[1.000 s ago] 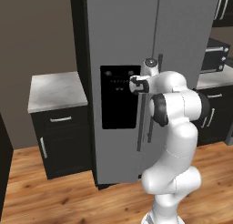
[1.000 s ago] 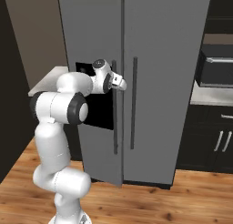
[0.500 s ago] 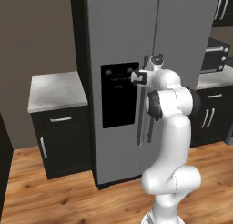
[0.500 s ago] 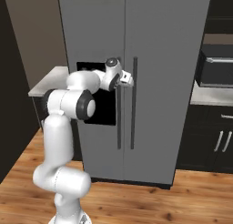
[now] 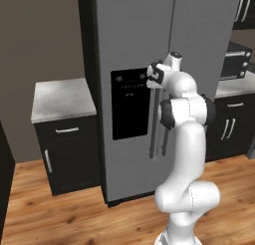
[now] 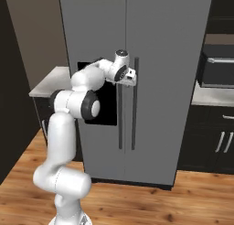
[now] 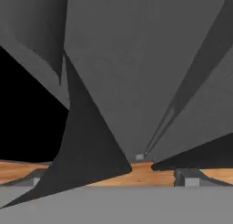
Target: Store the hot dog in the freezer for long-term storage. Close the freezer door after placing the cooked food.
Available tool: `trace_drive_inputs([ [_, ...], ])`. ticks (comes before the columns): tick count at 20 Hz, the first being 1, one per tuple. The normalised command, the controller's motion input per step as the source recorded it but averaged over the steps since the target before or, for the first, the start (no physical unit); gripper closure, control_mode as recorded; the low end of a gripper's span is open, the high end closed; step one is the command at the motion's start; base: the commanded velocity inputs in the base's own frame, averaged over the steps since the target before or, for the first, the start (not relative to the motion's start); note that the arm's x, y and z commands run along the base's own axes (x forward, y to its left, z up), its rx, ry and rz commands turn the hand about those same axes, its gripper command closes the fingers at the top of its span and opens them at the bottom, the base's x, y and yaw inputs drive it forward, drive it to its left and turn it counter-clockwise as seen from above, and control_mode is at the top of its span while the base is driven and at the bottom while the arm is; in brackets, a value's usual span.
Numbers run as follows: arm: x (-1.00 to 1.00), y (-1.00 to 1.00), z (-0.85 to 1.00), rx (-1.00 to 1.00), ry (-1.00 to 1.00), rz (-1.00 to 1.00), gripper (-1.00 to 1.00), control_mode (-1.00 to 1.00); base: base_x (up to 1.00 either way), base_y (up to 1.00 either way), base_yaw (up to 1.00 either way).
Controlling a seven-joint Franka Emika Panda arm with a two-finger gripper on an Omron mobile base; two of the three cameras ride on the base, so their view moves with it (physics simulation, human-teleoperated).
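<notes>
Now, from the left: a grey-topped table [image 5: 62, 95] on a dark cabinet, then the tall narrow grey freezer door [image 5: 130, 45] with its black dispenser panel [image 5: 129, 109], shut. The arm's hand [image 6: 132, 77] has swung up and in over the last second and sits right at the top of the long dark vertical bar handle [image 6: 120, 123]. I cannot tell if the fingers are clamped or spread. The hot dog isn't anywhere I can spot. Backing away looks next.

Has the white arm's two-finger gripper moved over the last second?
Yes. The gripper has risen and shifted right, from in front of the black dispenser panel to the freezer door's long dark vertical bar handle.
</notes>
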Motion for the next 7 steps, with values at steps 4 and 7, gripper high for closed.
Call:
trace_drive_inputs([
  [4, 0.45, 0.00, 0.00, 0.00, 0.00, 0.00, -1.00, -1.00, 0.00, 0.00, 0.00],
  [7, 0.32, 0.00, -0.02, 0.00, -0.06, 0.00, -1.00, -1.00, 0.00, 0.00, 0.00],
])
